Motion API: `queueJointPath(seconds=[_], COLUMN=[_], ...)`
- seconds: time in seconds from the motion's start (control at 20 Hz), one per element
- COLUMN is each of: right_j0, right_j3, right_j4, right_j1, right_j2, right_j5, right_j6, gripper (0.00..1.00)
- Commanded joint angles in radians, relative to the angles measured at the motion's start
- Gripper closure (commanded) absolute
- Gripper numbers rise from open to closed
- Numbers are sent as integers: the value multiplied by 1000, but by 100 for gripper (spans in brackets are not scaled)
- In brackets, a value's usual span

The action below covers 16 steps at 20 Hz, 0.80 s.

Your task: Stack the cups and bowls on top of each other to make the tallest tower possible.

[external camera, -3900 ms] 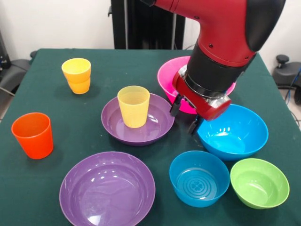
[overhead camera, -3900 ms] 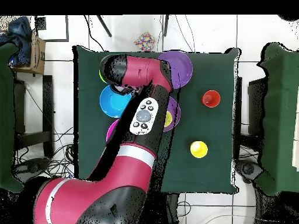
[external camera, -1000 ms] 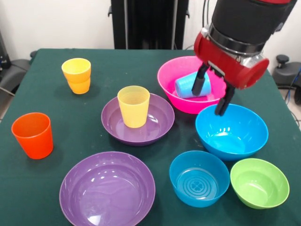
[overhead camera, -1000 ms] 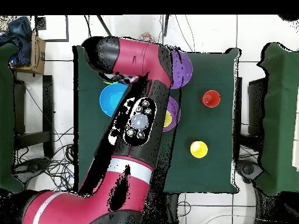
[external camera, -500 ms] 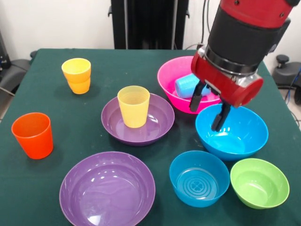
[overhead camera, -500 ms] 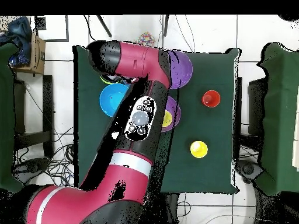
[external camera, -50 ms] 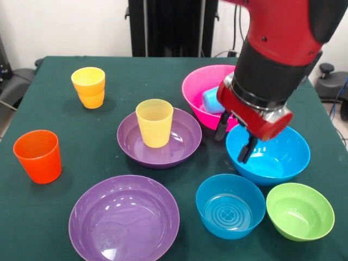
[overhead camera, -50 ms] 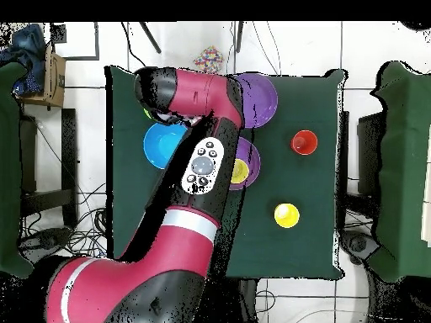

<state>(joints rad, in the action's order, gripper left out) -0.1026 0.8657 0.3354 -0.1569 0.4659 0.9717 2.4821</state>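
Change since half a second ago: pincer (external camera, -50 ms: 234,140) lower and further left in front view, tips now at near-left rim of big blue bowl (external camera, -50 ms: 272,157); more of light blue cup (external camera, -50 ms: 211,100) hidden behind arm (external camera, -50 ms: 277,60); cups and bowls unmoved.
Cups, count: five. Orange (external camera, -50 ms: 37,155) alone on surface (external camera, -50 ms: 65,125); two amber-yellow (external camera, -50 ms: 89,87) nested at far left; pale yellow (external camera, -50 ms: 155,122) upright in far purple bowl (external camera, -50 ms: 159,140); light blue lying on its side in pink bowl (external camera, -50 ms: 200,92).
Bowls, count: six. Two purple, second (external camera, -50 ms: 124,218) at near edge; pink; big blue; small blue (external camera, -50 ms: 230,206); green (external camera, -50 ms: 299,211).
Pincer: fingers spread, holding nothing; one tip over gap between pink and big blue bowls, other tip inside big blue bowl's rim; contact with rim not discernible.
Overhead: arm (overhead camera, -50 ms: 202,168) covers pincer and pink bowl.
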Motion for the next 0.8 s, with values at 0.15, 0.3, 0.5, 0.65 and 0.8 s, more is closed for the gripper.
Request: queueJointPath(seconds=[0.15, 0.3, 0.5, 0.65, 0.8], right_j0=[-30, -39, -51, -58, -71], right_j3=[-53, -44, -24, -15, 1], right_j4=[8, 17, 21, 25, 26], right_j1=[84, 91, 93, 98, 95], right_j2=[-39, -28, -19, -16, 0], right_j5=[-39, -79, -125, -146, -191], right_j6=[239, 261, 274, 281, 301], gripper=[0, 0, 0, 0, 0])
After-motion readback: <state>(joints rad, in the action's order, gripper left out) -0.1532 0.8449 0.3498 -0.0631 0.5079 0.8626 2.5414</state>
